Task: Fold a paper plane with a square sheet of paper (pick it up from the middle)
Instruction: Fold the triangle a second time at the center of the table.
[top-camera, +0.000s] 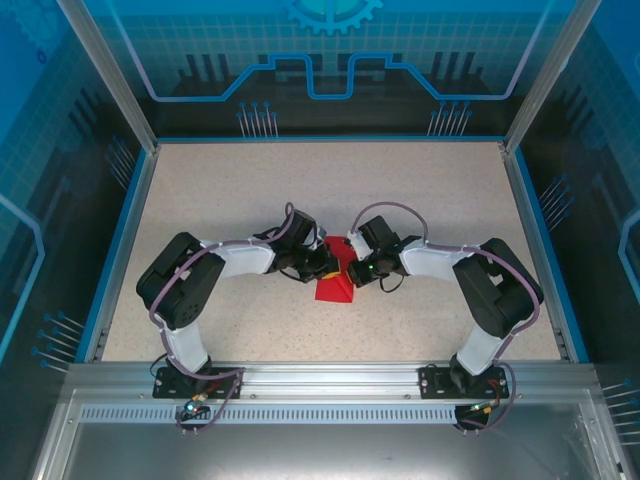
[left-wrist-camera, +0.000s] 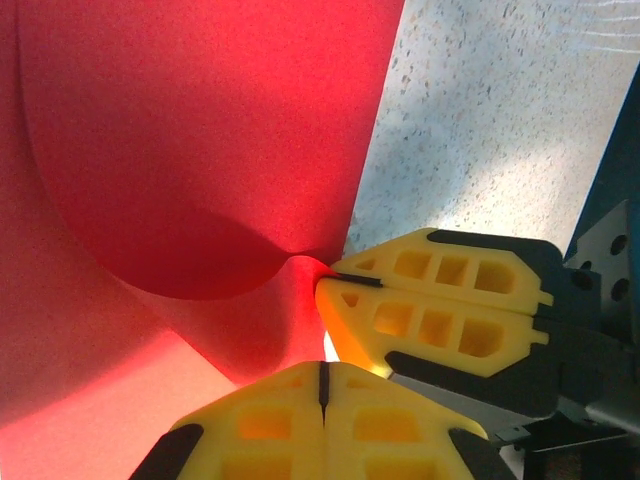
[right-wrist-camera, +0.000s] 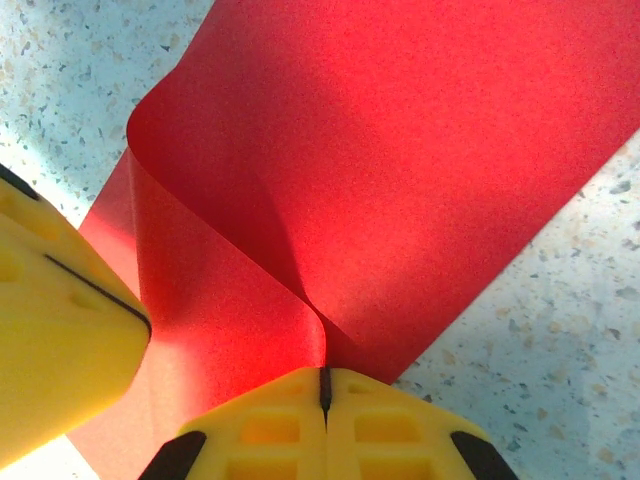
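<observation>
The square sheet of paper (top-camera: 334, 290) is bright red and lies partly folded at the table's middle, between the two grippers. In the right wrist view the paper (right-wrist-camera: 400, 150) curls over itself in a soft roll, and a crease runs into my right gripper (right-wrist-camera: 325, 372), which is shut on it. My left gripper (right-wrist-camera: 148, 322) is shut over the roll's left edge. In the left wrist view the paper (left-wrist-camera: 180, 150) bulges upward. There my left gripper (left-wrist-camera: 322, 366) is shut at the sheet's edge, and my right gripper (left-wrist-camera: 322, 280) nips the paper just beyond it. In the top view the left gripper (top-camera: 328, 266) and right gripper (top-camera: 356, 270) almost touch.
The speckled beige table (top-camera: 230, 200) has a raised blue rim (top-camera: 118, 250) on its left, right and far sides. Transparent blue enclosure walls stand around it. Both arm bases sit on the metal rail (top-camera: 320, 378) at the near edge.
</observation>
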